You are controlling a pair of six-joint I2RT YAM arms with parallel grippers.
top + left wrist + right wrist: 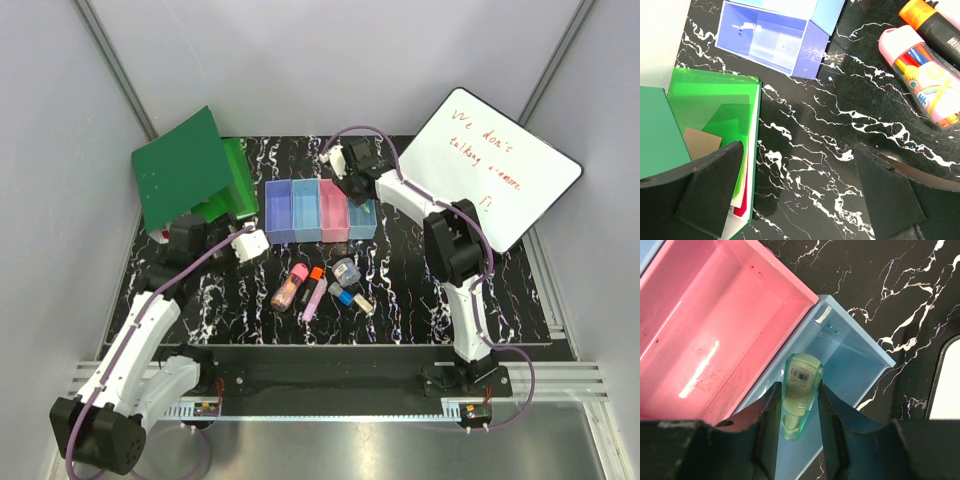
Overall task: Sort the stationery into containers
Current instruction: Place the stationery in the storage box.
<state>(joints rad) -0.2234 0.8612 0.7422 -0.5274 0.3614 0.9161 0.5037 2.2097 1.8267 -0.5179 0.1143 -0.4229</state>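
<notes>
Right wrist only: right end effector (799, 392) clamped on green highlighter (802, 374) above end light-blue bin (857, 357). Left end effector (800, 192) apart.

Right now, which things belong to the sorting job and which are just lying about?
Job: bins, highlighter in right gripper, pink case, orange-capped marker, grey round piece, blue piece, black piece.
Lying about: whiteboard, green folder.

Left tool (797, 192) spread wide, right arm outstretched, right tool (799, 407) clamping highlighter (801, 374)
</notes>
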